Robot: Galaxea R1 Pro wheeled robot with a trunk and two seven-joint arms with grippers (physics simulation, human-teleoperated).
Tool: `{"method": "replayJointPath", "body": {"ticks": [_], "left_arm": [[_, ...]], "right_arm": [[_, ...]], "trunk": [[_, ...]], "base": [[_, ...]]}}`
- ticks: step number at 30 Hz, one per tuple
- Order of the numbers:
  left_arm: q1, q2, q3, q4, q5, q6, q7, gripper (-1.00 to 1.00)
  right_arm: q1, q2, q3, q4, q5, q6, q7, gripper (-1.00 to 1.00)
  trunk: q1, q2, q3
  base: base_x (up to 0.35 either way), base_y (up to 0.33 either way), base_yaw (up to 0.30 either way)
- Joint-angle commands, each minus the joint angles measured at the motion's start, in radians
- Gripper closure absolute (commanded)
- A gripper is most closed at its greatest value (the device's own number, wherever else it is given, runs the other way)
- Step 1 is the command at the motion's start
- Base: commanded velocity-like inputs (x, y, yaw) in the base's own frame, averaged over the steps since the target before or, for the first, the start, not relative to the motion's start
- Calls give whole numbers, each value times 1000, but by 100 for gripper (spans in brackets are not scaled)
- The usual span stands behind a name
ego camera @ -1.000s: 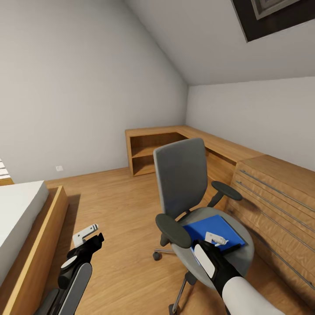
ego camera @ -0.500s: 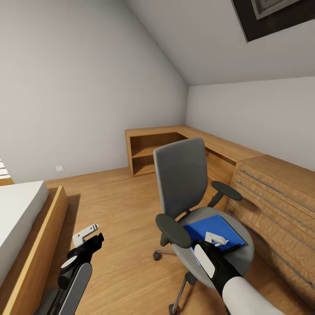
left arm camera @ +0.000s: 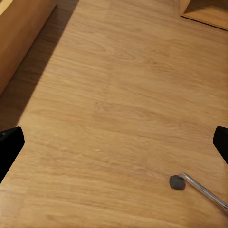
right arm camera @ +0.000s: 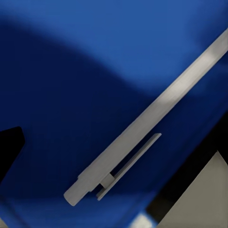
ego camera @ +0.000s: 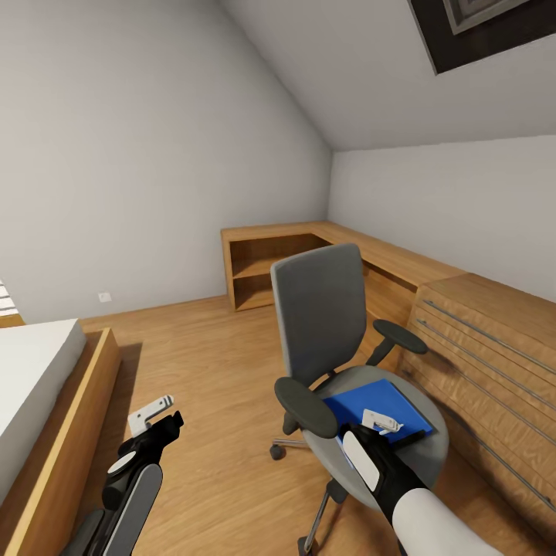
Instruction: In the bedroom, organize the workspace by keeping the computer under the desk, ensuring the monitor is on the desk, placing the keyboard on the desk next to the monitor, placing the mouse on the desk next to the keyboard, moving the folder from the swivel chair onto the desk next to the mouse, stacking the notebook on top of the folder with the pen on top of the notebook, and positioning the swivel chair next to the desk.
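Low in the head view: left gripper spread wide over bare wooden floor; right gripper above flat bright blue folder, spread impossible to judge. Thin white pen diagonal on that glossy cover. Behind, grey-seated chrome-based swivel chair.

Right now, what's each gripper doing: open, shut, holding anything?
Left gripper: open, holding nothing, over bare floor.
Right gripper: right above the folder on the swivel chair, pen close beneath it; cannot tell if open or shut.
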Motion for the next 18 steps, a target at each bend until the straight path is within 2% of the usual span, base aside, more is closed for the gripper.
{"method": "replayJointPath", "body": {"ticks": [1,18], "left_arm": [[-1,0,-1,-2,6,3,7,-100],[-1,1,-1,-2,6,3,7,-100]], "right_arm": [[-1,-1,5,-1,-7,5,-8,-100],[-1,-1,5,-1,-6,5,-8,-100]], "trunk": [[0,0,-1],[8,-14,-7]], "base": [[0,0,0],[0,0,0]]}}
